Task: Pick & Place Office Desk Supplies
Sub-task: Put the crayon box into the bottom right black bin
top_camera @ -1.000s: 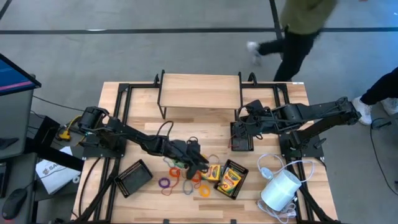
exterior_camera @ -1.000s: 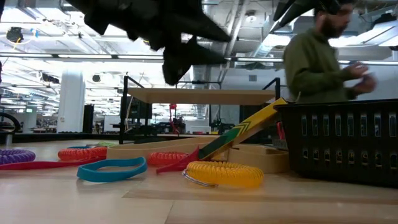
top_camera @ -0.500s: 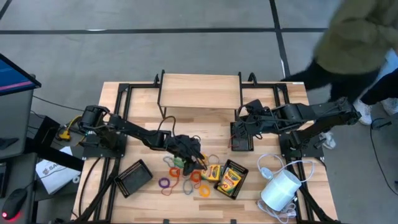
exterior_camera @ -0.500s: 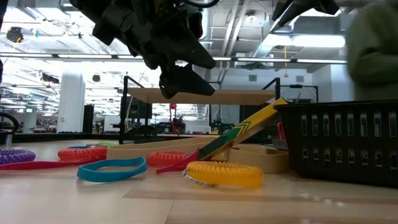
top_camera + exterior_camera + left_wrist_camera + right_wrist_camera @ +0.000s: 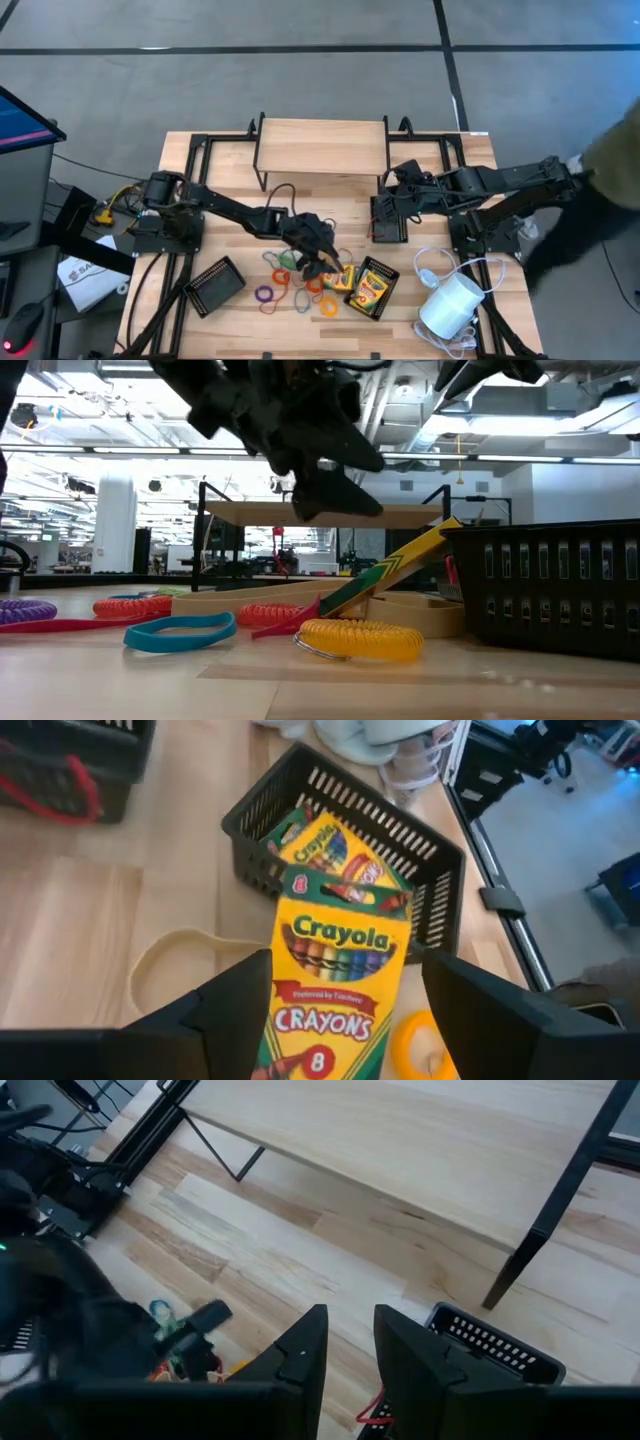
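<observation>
A yellow-and-green crayon box (image 5: pixel 335 975) lies beside a black mesh tray (image 5: pixel 440 870), its upper end leaning on the tray's rim (image 5: pixel 445 530). A second crayon box (image 5: pixel 330 845) lies inside that tray. Coloured elastic loops (image 5: pixel 290 290) are scattered on the table around them. My left gripper (image 5: pixel 325 262) hangs open above the leaning box, one finger on either side of it, touching nothing. My right gripper (image 5: pixel 385 205) waits higher up at the far right, over another black tray (image 5: pixel 388 230). Its fingers stand slightly apart with nothing between them.
A third black tray (image 5: pixel 215 283) lies near the left. A white cylinder with its cord (image 5: pixel 450 305) sits at the near right. A wooden shelf on black legs (image 5: pixel 322 147) stands at the back. A red loop (image 5: pixel 375 1410) lies in the tray under my right gripper.
My left gripper has moved toward the table's right edge and a little down, over the leaning crayon box. It has rolled somewhat and its fingers have spread wider. A person has walked past beyond the table's far right corner.
</observation>
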Motion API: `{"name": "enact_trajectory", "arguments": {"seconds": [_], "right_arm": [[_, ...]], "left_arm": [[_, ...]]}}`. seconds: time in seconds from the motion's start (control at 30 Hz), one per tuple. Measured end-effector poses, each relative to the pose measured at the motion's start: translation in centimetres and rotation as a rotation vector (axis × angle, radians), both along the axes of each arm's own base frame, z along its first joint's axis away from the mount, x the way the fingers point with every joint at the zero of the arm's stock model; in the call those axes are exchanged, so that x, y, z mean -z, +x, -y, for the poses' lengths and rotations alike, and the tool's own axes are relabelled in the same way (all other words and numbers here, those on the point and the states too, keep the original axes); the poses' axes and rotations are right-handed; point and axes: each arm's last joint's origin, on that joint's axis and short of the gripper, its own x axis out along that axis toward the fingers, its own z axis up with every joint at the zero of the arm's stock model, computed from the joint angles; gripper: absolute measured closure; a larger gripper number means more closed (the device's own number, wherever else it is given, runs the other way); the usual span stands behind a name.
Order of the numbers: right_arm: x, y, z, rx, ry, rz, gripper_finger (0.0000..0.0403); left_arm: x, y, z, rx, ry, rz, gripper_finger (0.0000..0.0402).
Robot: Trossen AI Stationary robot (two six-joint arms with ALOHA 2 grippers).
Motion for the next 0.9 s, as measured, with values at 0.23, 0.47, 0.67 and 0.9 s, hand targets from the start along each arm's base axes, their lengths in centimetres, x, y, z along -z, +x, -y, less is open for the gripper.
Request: {"name": "enact_trajectory", "arguments": {"seconds": [0.23,0.47,0.67,0.9], "right_arm": [[0.0,0.0,-0.1,-0.011,0.017,-0.003,0.0319],[0.0,0.0,0.0,-0.012,0.019,-0.004,0.0319],[0.0,0.0,-0.1,-0.008,0.023,-0.001,0.0319],[0.0,0.0,-0.1,-0.008,0.023,0.0,0.0319]], "left_arm": [[1.3,1.5,0.7,0.076,-0.006,-0.02,0.0148],[2.6,1.4,0.6,0.117,0.042,-0.079,0.0146],[2.9,1.4,0.5,0.124,0.073,-0.083,0.0146],[2.9,1.5,-0.4,0.1,0.079,-0.085,0.0147]]}}
